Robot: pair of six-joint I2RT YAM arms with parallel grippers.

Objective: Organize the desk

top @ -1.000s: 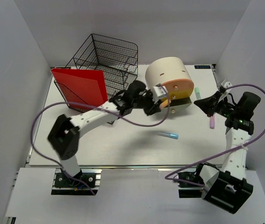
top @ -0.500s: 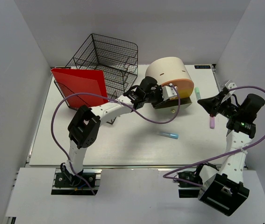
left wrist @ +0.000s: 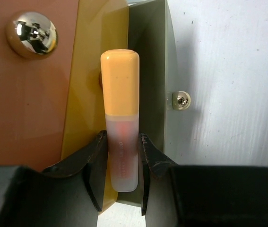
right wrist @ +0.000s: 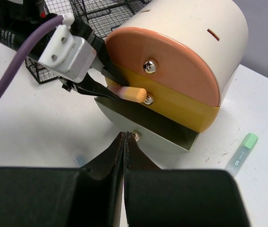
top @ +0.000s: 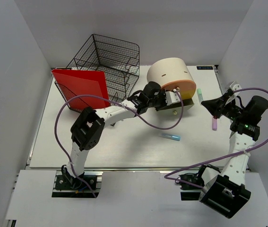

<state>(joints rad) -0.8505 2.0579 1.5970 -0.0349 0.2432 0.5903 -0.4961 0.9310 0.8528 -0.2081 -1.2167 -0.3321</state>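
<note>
The white desk (top: 124,151) carries a round beige drawer unit (top: 169,73) whose bottom grey drawer (right wrist: 143,124) is pulled open. My left gripper (top: 172,97) is shut on an orange-capped highlighter (left wrist: 120,113) and holds it against the yellow drawer front (right wrist: 181,106), above the open grey drawer. The highlighter also shows in the right wrist view (right wrist: 130,92). My right gripper (right wrist: 125,137) is shut and empty, hovering to the right of the unit (top: 205,104), pointing at the grey drawer's knob.
A blue marker (top: 170,137) lies mid-desk. A pink marker (top: 214,124) and a green marker (top: 200,94) lie at the right. A black wire tray (top: 108,59) and a red folder (top: 82,90) stand at the back left.
My left arm has stretched right and brought the highlighter up to the drawer fronts. My right gripper has drifted slightly right and stays shut.
</note>
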